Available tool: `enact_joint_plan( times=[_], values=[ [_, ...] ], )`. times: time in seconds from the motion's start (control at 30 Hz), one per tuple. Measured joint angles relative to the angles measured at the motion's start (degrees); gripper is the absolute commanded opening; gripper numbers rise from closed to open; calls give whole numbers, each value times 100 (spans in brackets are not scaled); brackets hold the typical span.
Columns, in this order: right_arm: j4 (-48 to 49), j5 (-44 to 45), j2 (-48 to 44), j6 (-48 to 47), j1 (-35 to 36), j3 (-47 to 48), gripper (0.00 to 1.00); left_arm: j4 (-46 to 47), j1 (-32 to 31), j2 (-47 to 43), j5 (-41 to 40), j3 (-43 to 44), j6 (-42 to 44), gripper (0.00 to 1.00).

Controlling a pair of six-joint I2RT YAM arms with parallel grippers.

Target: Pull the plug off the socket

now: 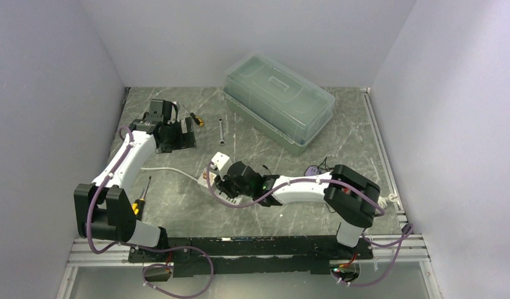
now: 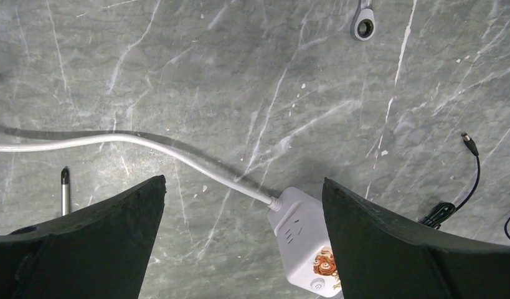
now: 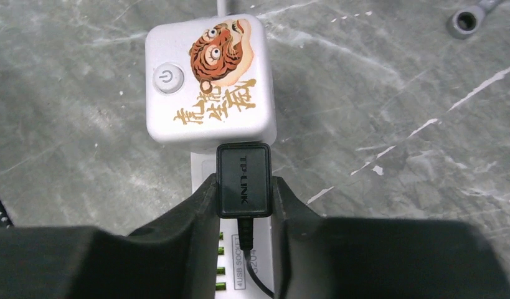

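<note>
Grey marbled tabletop (image 1: 177, 205) carries the white socket (image 3: 208, 81) near its middle, with the black plug (image 3: 243, 180) seated in it. The right arm (image 1: 302, 187) lies low, folded leftward from its base, its jaws closed on the plug's two sides. The left arm (image 1: 131, 156) stretches toward the far left, its jaws spread wide above the white cable (image 2: 146, 142), holding nothing.

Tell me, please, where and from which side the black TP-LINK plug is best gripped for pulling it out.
Grip the black plug by its two flat side faces, coming from the cable end, opposite the white socket. Those faces are parallel, so fingers seat flat on them. The right gripper sits there, a finger against each.
</note>
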Motion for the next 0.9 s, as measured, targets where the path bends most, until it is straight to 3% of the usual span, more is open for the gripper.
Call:
enact_joint_plan(
  times=[0.17, 0.57, 0.9],
  values=[
    [240, 699, -9, 391, 162, -157, 0, 39, -2, -61, 162, -20, -39, 99],
    [415, 2376, -442, 1585, 184, -866, 0, 376, -516, -55, 1174, -201, -90, 99],
    [444, 2317, -450, 1357, 0, -866, 0, 745, -782, 295, 2214, -310, -190, 94]
  ],
)
